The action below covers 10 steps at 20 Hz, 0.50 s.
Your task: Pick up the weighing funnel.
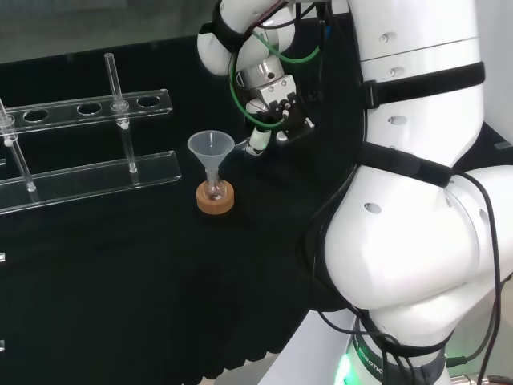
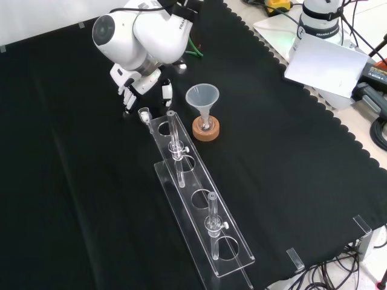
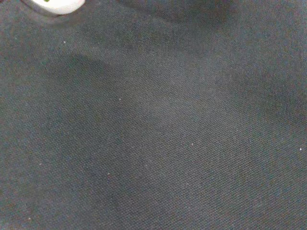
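The weighing funnel (image 2: 144,113), a small clear piece, lies on the black cloth at the far end of the clear rack in the front view. Just above it hangs the black and white hand (image 2: 138,83). Its fingers (image 2: 127,96) point down on the funnel's left and its thumb (image 2: 167,90) on the right, spread apart and holding nothing. In the head view the hand (image 1: 276,104) hovers right of the big funnel, with one fingertip (image 1: 256,143) low near the cloth. The wrist view shows bare cloth and a blurred white bit of the hand (image 3: 53,4).
The big funnel (image 2: 202,96) stands in a small flask on a cork ring (image 2: 205,130), close to the right of the hand in the front view. A long clear tube rack (image 2: 199,199) with upright tubes runs toward the front edge. A white sheet (image 2: 323,60) lies beyond the cloth's scalloped edge.
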### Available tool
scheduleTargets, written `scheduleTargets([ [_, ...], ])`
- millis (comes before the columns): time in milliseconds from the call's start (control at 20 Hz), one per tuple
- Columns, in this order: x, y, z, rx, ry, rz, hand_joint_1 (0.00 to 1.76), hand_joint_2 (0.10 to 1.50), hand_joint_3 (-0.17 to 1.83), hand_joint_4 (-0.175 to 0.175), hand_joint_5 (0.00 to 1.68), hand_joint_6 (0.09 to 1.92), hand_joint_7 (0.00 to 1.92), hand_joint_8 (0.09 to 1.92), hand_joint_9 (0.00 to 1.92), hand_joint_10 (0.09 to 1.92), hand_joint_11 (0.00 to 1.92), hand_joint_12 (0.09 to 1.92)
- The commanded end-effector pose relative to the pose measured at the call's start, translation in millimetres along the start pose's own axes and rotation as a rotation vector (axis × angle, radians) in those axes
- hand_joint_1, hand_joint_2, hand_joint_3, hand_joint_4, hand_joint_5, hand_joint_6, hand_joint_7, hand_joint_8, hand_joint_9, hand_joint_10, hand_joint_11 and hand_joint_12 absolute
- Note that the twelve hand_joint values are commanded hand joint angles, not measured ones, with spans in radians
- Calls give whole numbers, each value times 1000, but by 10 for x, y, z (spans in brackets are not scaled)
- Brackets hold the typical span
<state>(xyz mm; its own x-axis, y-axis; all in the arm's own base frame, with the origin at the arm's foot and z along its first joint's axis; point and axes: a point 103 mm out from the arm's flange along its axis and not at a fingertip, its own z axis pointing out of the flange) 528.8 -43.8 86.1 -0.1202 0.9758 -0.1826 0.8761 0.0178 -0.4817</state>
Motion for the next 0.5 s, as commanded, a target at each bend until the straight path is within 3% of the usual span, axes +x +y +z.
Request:
scheduleTargets([
  [50,44,10,-5,3,-16,8,793,668,467,-42,550,375,446,722,723,553,438,1296],
  [500,56,20,-24,0,-22,13,799,664,490,-35,534,603,464,727,738,551,452,1294],
])
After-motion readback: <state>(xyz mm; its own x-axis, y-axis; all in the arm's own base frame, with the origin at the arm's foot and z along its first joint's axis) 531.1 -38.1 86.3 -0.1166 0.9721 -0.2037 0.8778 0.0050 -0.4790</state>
